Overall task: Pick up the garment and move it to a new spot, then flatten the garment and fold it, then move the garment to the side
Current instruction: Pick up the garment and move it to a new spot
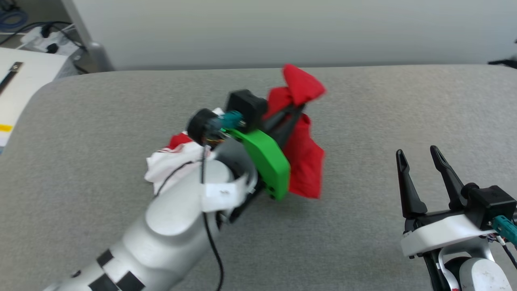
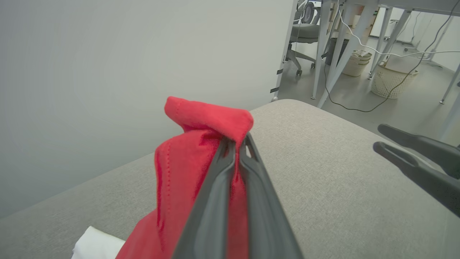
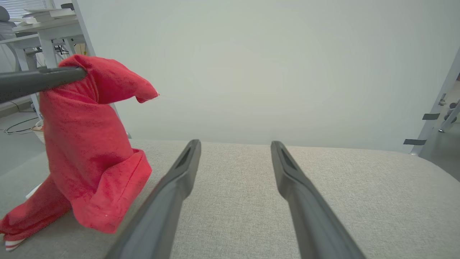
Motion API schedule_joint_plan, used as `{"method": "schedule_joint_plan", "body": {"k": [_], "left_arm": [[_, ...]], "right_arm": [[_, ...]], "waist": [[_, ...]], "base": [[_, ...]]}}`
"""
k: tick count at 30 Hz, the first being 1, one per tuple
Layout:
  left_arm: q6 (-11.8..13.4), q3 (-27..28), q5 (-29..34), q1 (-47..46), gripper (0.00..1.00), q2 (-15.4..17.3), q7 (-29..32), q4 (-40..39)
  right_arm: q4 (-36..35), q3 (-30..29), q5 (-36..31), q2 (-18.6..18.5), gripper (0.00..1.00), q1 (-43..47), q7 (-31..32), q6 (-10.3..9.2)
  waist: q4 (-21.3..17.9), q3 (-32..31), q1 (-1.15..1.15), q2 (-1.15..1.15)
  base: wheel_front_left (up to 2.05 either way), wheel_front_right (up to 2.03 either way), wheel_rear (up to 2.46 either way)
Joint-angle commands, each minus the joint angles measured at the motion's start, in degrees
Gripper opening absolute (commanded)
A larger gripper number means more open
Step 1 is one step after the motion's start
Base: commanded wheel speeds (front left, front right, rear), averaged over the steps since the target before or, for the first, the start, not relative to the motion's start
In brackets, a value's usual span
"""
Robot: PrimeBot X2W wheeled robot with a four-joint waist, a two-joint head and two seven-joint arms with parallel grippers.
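Observation:
The red garment point(image 1: 303, 141) hangs from my left gripper point(image 1: 299, 106), which is shut on a pinch of its red cloth and holds it lifted above the grey surface. A white sleeve part point(image 1: 173, 161) trails on the surface under my left forearm. In the left wrist view the closed fingers point(image 2: 230, 172) clamp the red fabric point(image 2: 187, 158) near its top fold. The right wrist view shows the garment point(image 3: 86, 151) draped down at the left, its lower end touching the surface. My right gripper point(image 1: 420, 155) stands open at the lower right, apart from the cloth, with nothing between its fingers point(image 3: 179, 176).
The grey padded surface point(image 1: 363, 226) spreads wide on all sides. A pale wall point(image 1: 282, 28) runs behind it. A white table point(image 1: 20, 76) and cables sit at the far left. Desk legs, a chair and wicker baskets point(image 2: 391, 81) stand on the floor beyond.

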Motion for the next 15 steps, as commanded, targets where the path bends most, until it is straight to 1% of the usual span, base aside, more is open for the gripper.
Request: {"method": "schedule_joint_plan", "body": {"k": [1,4,6,8,12,15], "left_arm": [[-0.31,-1.1,1.22,0.98,0.0,-1.16,0.22,-1.12],[-0.84,-4.22,1.39,3.08,0.0,-3.54,0.98,-2.79],[-0.95,-6.05,1.28,5.08,0.0,-4.2,1.63,-2.82],[-0.67,-7.18,1.08,7.13,0.0,-4.1,1.96,-1.9],[-0.05,-7.45,-0.29,10.46,0.0,-3.35,1.9,0.75],[-0.36,-7.67,-0.86,11.49,0.0,-2.93,1.88,2.9]], "right_arm": [[-0.04,-0.06,0.33,-0.13,1.0,0.49,-0.65,0.39],[0.08,0.25,0.79,-0.13,1.0,0.46,-1.07,0.39],[0.06,0.41,1.13,-0.13,1.0,0.14,-1.44,0.39],[-0.03,0.53,1.26,-0.13,1.0,-0.27,-1.76,0.39],[-0.47,0.12,0.98,-0.13,1.0,-1.19,-2.08,0.39],[-0.76,-0.08,0.56,-0.13,1.0,-2.07,-1.96,0.39]], "waist": [[-4.12,1.9,0.01,-0.01],[-5.19,3.53,0.01,-0.01],[-5.47,4.78,0.01,-0.01],[-5.51,6.02,0.01,-0.01],[-4.57,8.4,0.01,-0.01],[-3.5,9.71,0.01,-0.01]], "base": [[0.0,0.0,0.0],[0.0,0.0,0.0],[0.0,0.0,0.0],[0.0,0.0,0.0],[0.0,0.0,0.0],[0.0,0.0,0.0]]}}
